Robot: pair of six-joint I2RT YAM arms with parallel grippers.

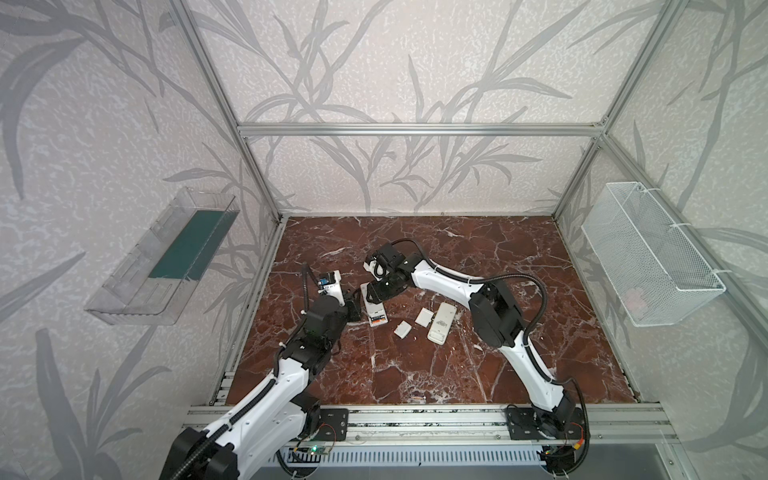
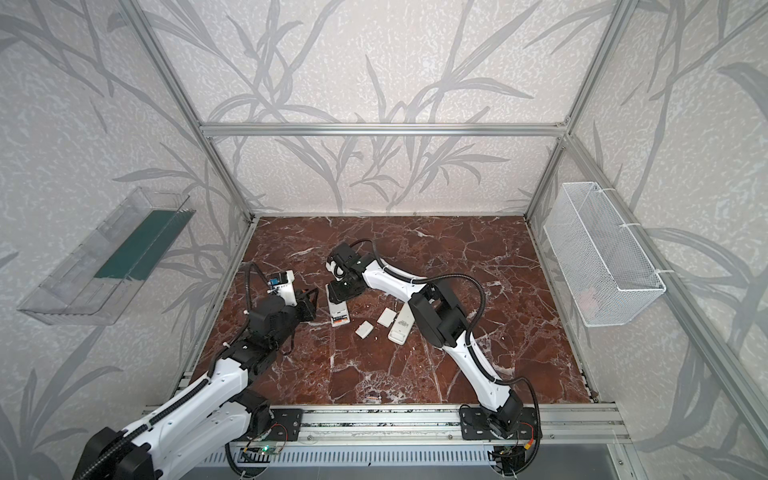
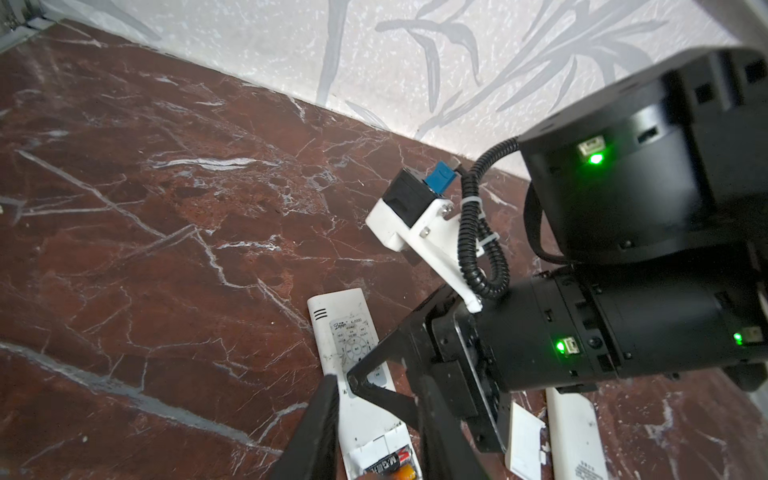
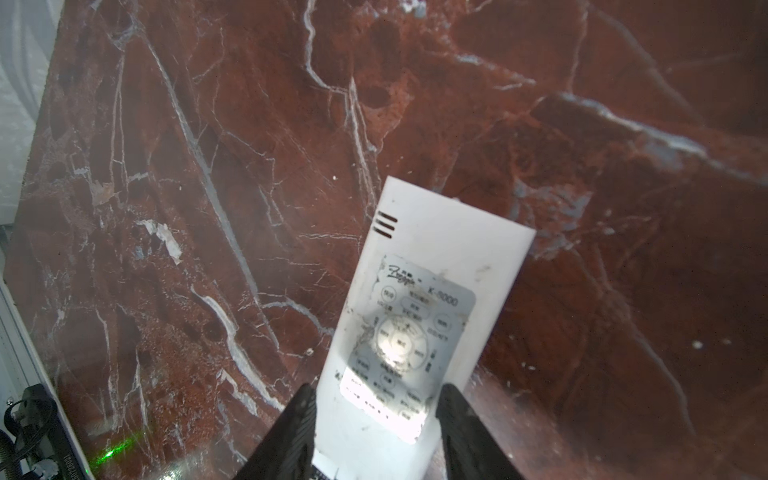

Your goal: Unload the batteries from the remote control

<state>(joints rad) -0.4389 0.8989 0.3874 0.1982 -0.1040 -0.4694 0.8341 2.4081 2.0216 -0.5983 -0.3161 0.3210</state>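
The white remote control (image 1: pixel 374 309) (image 4: pixel 415 291) lies face-up on the marble floor (image 1: pixel 457 374), with its battery bay open at the near end (image 2: pixel 340 319). In the bay lie two batteries side by side, a black one (image 3: pixel 388 461) and an orange one (image 3: pixel 406 473). My right gripper (image 1: pixel 376 291) (image 4: pixel 374 390) is part open over the remote's middle, one finger near each long side. My left gripper (image 1: pixel 355 305) (image 3: pixel 376 376) hovers just left of the bay end, open with a narrow gap. Nothing is between its fingers (image 3: pixel 320 419).
A second white remote (image 1: pixel 441 322) and two small white covers (image 1: pixel 424 316) (image 1: pixel 402 330) lie to the right of the first remote. A clear bin (image 1: pixel 166 257) hangs on the left wall. A white wire basket (image 1: pixel 648 253) hangs on the right wall.
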